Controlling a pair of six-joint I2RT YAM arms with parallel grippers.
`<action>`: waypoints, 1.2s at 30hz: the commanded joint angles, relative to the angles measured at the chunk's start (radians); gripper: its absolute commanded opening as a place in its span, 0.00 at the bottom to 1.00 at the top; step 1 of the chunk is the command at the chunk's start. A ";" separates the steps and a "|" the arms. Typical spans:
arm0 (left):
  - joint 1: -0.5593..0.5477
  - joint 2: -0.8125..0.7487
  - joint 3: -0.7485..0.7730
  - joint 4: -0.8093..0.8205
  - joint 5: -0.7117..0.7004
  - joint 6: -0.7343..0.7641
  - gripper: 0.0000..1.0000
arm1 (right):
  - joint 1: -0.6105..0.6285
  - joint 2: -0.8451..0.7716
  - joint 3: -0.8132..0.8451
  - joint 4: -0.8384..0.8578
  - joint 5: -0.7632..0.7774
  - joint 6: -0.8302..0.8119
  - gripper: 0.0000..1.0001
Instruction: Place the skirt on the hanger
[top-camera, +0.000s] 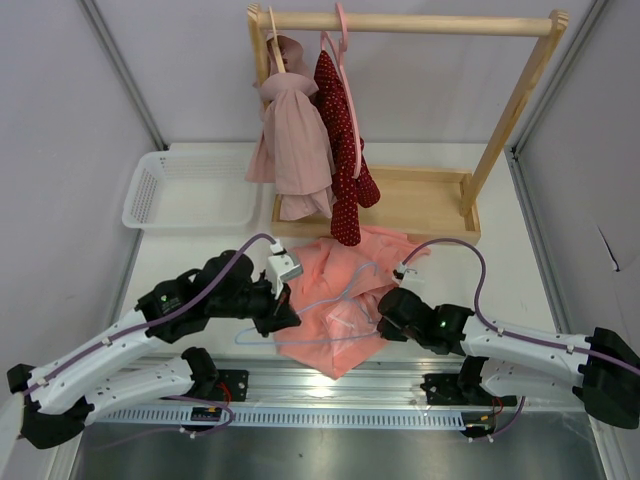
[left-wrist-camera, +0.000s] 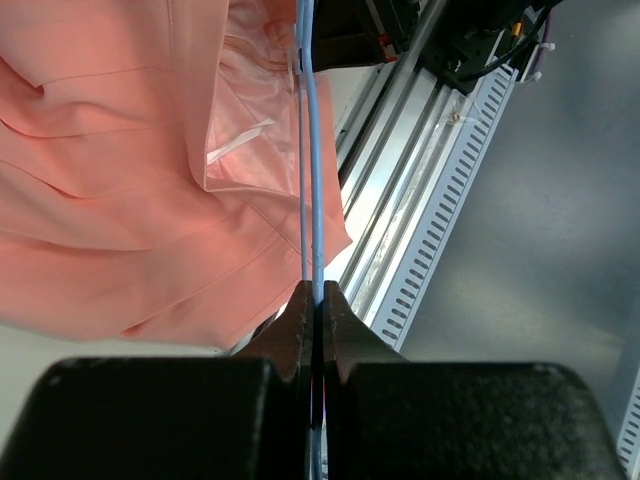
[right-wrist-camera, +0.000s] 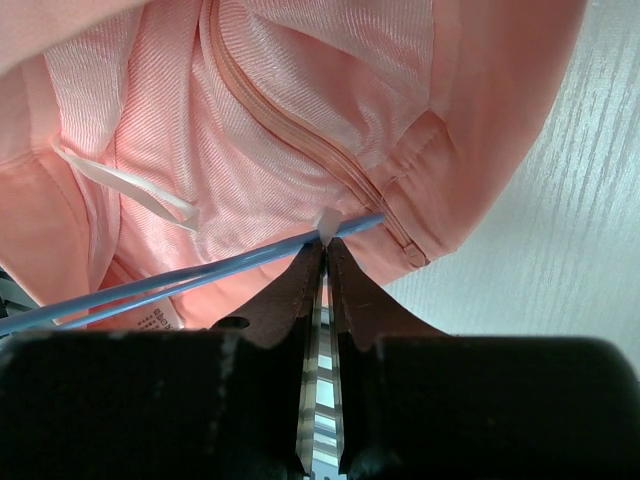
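Top view, near edge: rail (top-camera: 330, 385) ran across at 6 o'clock, arm bases bolted to it.

Just beyond, on the table (top-camera: 180, 255), the skirt (top-camera: 345, 320) lay crumpled between the two arms, its near hem reaching the rail. The hanger (top-camera: 340, 292) was held over the cloth, hook toward 1 o'clock and one wire end sticking out past the skirt at 8 o'clock.

Left gripper (top-camera: 288, 318) sat at the skirt's 9 o'clock edge. Its wrist view showed the left gripper (left-wrist-camera: 318, 300) pinched tight on the hanger (left-wrist-camera: 310, 150), the doubled blue wire running straight away toward 12 over the skirt (left-wrist-camera: 100, 180); rail (left-wrist-camera: 400, 230) lay at 3 o'clock.

Right gripper (top-camera: 384, 308) sat at the skirt's 3 o'clock edge. Its wrist view showed the right gripper (right-wrist-camera: 325, 255) with tips drawn together. A small white tab (right-wrist-camera: 327, 225) and the end of the hanger (right-wrist-camera: 200, 270) both lay at the tips; I could not tell which was nipped. The skirt (right-wrist-camera: 300, 100) lay opened there, lining up, with the zip (right-wrist-camera: 290, 130) slanting across and a white ribbon (right-wrist-camera: 120, 180) at 9 o'clock.

Farther back: white basket (top-camera: 140, 190) at 10 o'clock. Wooden rack (top-camera: 400, 22) at 12, with a pale pink garment (top-camera: 295, 140) and a dotted red garment (top-camera: 330, 100) hung side by side, touching.
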 joint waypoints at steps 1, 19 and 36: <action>-0.004 -0.005 -0.017 0.081 0.036 -0.023 0.00 | -0.004 0.003 0.023 0.029 0.010 -0.010 0.10; -0.004 0.040 -0.123 0.221 0.031 -0.092 0.00 | -0.004 -0.004 0.044 -0.002 0.017 -0.022 0.12; -0.004 0.028 -0.267 0.425 0.039 -0.219 0.00 | -0.004 -0.001 0.069 -0.043 0.029 -0.025 0.20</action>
